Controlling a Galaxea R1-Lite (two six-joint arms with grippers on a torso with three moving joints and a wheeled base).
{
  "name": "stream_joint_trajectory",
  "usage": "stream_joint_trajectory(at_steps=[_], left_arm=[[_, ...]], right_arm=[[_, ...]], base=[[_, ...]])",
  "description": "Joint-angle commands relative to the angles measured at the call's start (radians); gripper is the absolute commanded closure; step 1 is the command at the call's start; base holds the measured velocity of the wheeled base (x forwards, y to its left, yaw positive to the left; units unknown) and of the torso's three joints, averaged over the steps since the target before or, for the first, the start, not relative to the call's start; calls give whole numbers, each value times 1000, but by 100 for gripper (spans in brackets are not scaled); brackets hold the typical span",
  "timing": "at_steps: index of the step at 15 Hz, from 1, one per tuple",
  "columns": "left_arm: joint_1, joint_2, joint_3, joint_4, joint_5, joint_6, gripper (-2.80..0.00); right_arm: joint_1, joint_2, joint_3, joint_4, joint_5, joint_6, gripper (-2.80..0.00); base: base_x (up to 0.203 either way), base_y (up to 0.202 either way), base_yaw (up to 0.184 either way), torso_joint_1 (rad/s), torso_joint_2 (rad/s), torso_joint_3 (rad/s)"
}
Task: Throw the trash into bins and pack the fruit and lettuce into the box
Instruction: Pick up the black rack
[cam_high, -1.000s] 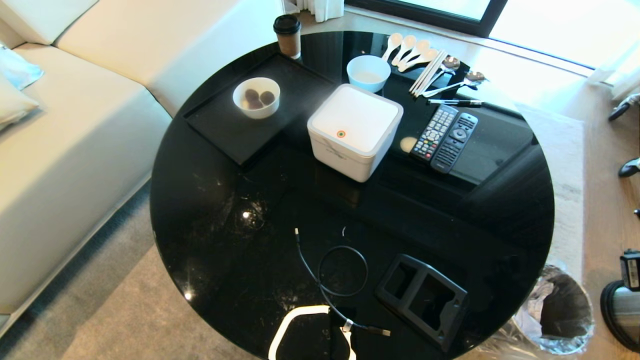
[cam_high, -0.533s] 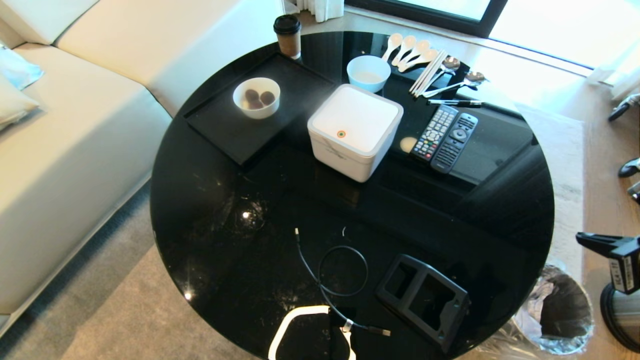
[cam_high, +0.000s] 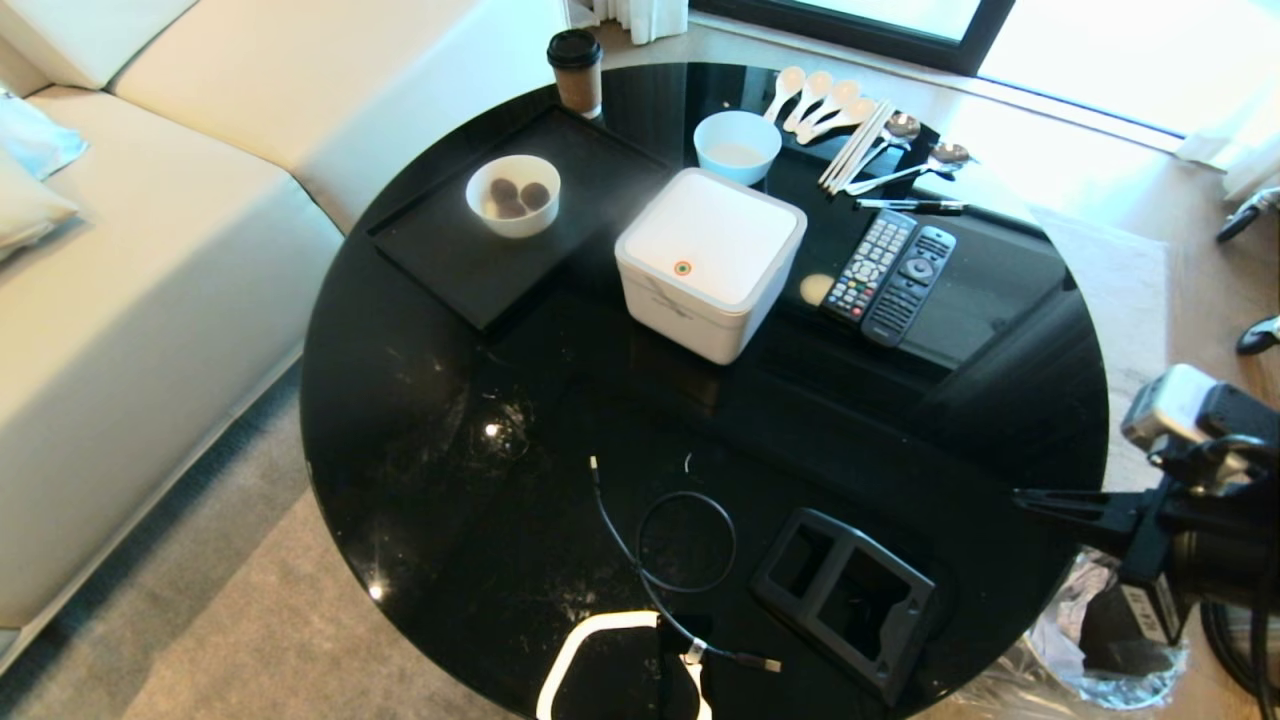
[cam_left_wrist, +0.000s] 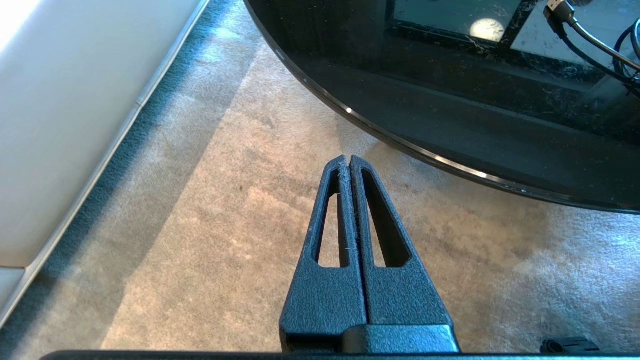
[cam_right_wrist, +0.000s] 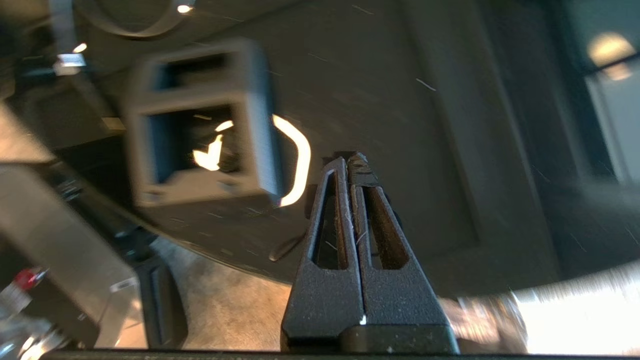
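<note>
The white box (cam_high: 710, 262) is serving as the landmark: it is sitting with its lid down on the round black table (cam_high: 420, 420), toward the table's far half.

The right gripper (cam_high: 1030, 497) is reaching in over the table's right edge, well to the right of the box and nearer the robot. Its fingers (cam_right_wrist: 350, 175) are pressing flat together with nothing between them, above the glossy tabletop. The tip is pointing across the table toward the black two-compartment holder (cam_high: 845, 598), which is lying nearer the robot than the box and slightly to its right.

One bin (cam_high: 1120, 640), lined with a clear bag, is standing on the floor off the table's right edge, far from the box and directly below the right arm.

The left gripper (cam_left_wrist: 346, 161) is hanging over the carpet (cam_left_wrist: 210, 235) just outside the table's rim, fingers together and empty.

To the box's left, a black tray (cam_high: 440, 250) is carrying a white bowl (cam_high: 513, 195). Behind the box, an empty white bowl (cam_high: 737, 145) is standing. To the box's right, two remote controls (cam_high: 890, 270) are lying side by side. A black cable (cam_high: 650, 540) is coiling on the table nearer the robot than the box.

No trash or lettuce is showing in any view.
</note>
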Motion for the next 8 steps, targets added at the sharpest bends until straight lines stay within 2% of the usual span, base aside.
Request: stream_joint_trajectory(at_steps=[1,4,8], left_arm=[[-1,2,0,0,0,2,0],[0,2,0,0,0,2,0],[0,2,0,0,0,1,0]], right_arm=[[110,70,-17,-1,-30,-10,0],[178,123,-27,-2,-75,-55,0],[232,163,-39,-3,-109,-58,0]], base=[[0,0,0,0,0,0],[0,0,0,0,0,0],[0,0,0,0,0,0]])
